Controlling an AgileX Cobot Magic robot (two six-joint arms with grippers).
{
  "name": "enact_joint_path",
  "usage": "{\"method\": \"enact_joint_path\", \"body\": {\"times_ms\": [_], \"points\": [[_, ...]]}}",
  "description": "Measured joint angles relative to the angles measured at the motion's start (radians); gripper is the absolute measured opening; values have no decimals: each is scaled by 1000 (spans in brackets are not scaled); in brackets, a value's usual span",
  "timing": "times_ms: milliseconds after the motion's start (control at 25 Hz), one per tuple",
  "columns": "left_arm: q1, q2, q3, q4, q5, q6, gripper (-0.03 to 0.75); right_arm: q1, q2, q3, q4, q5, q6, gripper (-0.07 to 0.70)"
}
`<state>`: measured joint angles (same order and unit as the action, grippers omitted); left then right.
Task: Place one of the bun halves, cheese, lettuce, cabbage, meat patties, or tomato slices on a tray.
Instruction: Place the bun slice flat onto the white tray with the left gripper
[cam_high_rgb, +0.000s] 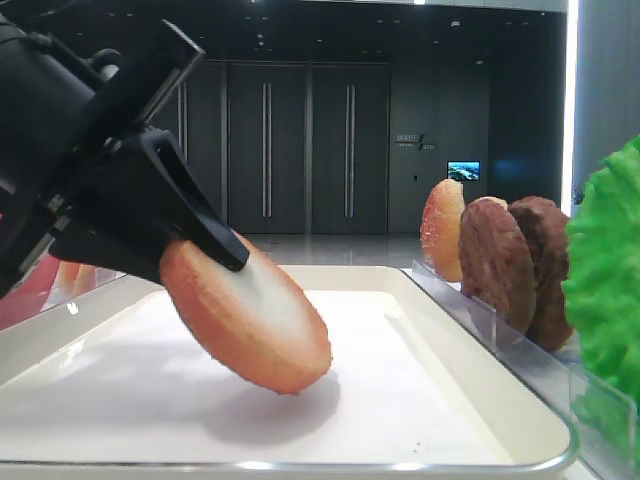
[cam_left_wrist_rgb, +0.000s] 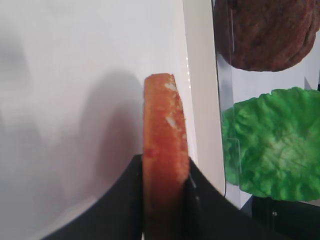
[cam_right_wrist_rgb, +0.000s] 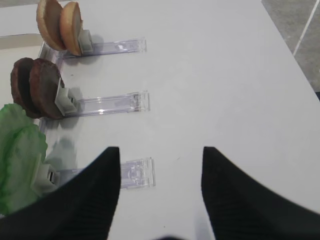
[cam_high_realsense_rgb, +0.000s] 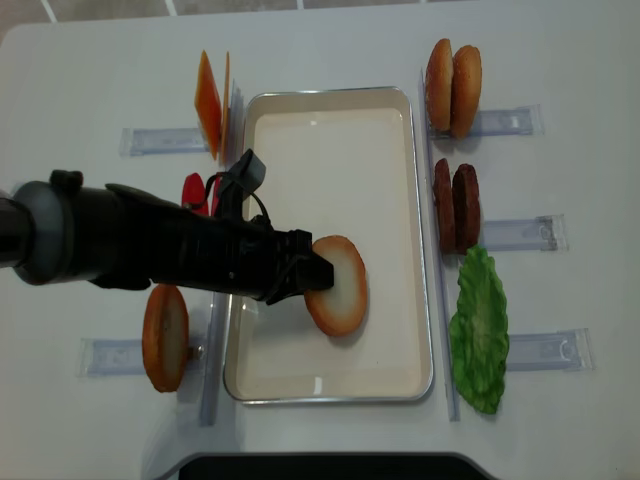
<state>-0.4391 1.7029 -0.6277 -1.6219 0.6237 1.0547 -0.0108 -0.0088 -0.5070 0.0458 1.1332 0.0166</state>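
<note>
The left gripper (cam_high_realsense_rgb: 305, 275) is clamped on 1 bun half (cam_high_realsense_rgb: 337, 285), its 2 black fingers (cam_left_wrist_rgb: 165, 200) pressing the flat cut face on one side and the browned crust on the other, near the upper rim of the disc. The bun half hangs tilted, pale face turned up and toward the gripper, with its lower edge at or just above the bare floor of the tray (cam_high_realsense_rgb: 398, 100); actual contact cannot be confirmed. It sits over the tray's middle, nearer the edge that faces the lettuce (cam_high_realsense_rgb: 478, 335) than the opposite edge. Judged by its look, the piece is light, thick and fairly stiff, with a rough, crumbly rim that offers friction; pinching across the thickness close to the rim, as here, appears the sound hold, whereas a hard squeeze might dent or crumble it. Beyond the tray's right edge, clear holders on the counter (cam_high_realsense_rgb: 560, 60) carry 2 further bun halves (cam_high_realsense_rgb: 452, 88) toward the far corner, 2 meat patties (cam_high_realsense_rgb: 455, 205) at mid-edge, and the lettuce beside them. Off the tray's left edge stand the cheese (cam_high_realsense_rgb: 208, 100), the tomato slices (cam_high_realsense_rgb: 196, 192) and another bun (cam_high_realsense_rgb: 165, 338). The right gripper (cam_right_wrist_rgb: 160, 195) hovers with jaws spread wide and nothing between them, above bare counter just beside the lettuce holder.
</note>
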Motion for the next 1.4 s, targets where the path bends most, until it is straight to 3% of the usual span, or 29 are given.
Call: {"method": "enact_joint_path", "body": {"times_ms": [200, 520, 1000, 1400], "points": [[0, 0, 0, 31, -12, -27, 143, 0, 0, 0, 0, 0, 0, 355], [0, 0, 0, 49, -39, -70, 312, 0, 0, 0, 0, 0, 0, 355], [0, 0, 0, 175, -52, -206, 449, 0, 0, 0, 0, 0, 0, 355], [0, 0, -77, 379, -43, -414, 472, 0, 0, 0, 0, 0, 0, 355]]}}
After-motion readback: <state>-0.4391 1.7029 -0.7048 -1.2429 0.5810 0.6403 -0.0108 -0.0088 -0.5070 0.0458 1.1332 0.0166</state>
